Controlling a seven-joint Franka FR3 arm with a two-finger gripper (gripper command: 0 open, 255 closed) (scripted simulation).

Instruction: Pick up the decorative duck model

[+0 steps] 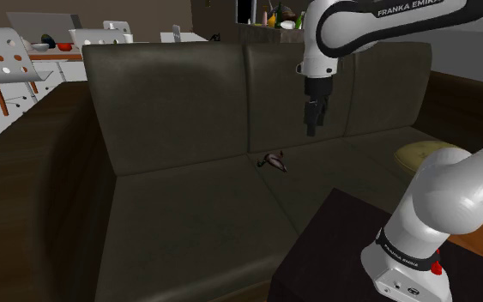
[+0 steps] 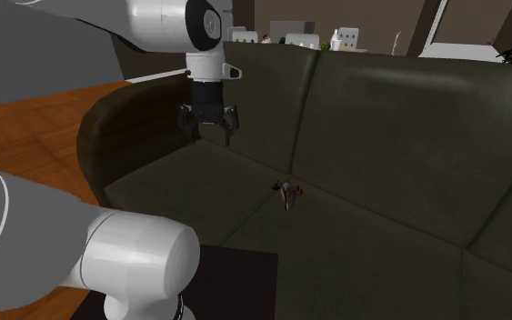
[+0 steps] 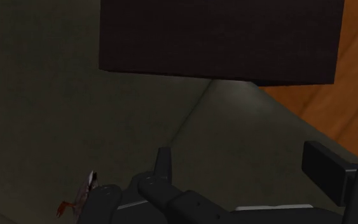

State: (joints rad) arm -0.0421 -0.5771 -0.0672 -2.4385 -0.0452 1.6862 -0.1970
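**Approach step: gripper above the sofa, duck not yet under it**

- Step: pre-grasp approach, by my read. Nothing is held. The gripper [image 1: 313, 126] is open, fingers well apart in the second exterior and wrist views.
- Duck [image 1: 274, 161]: small, dark, with a red bit. It lies on the sofa [image 1: 188, 197] seat, on the seam between two seat cushions and close to the backrest.
- Offset: in the shoulder view the duck is at about 7 o'clock from the gripper. In the second exterior view it is at about 4 o'clock. In the wrist view it lies outside one finger, not between the two.
- Arm pose: it reaches out from the stand [image 1: 342, 240] and arches over the seat. The wrist points straight down and the fingertips are well above the cushion.
- Next move, as I judge it: shift sideways until the duck is centred between the fingers, then descend and close.
- Risks: the duck is low and thin, so the tips must get nearly to the fabric. The seam may let it tip or sink.
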